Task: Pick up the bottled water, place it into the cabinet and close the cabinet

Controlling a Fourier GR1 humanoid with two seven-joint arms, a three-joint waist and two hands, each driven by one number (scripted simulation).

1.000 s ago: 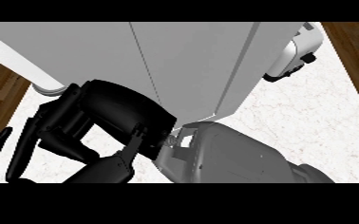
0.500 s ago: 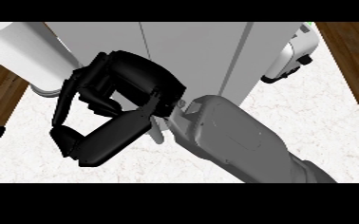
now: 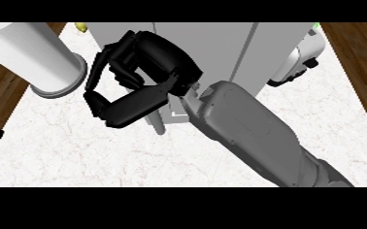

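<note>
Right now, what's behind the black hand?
The grey cabinet stands behind the right hand, which covers much of its front. Whether the bottled water is inside cannot be seen. A white cylinder stands at left on the counter.

A white marble counter [image 3: 86,145] carries the grey cabinet [image 3: 215,43].

A grey forearm [image 3: 251,131] came in from the lower right, and its black right hand [image 3: 147,68], fingers curled, lay against the front of the tall grey cabinet [image 3: 215,48]. A white cylinder [image 3: 36,58] stood at the upper left on the white marble counter [image 3: 72,150]. A white rounded appliance [image 3: 297,63] stood beside the cabinet's right side.
</note>
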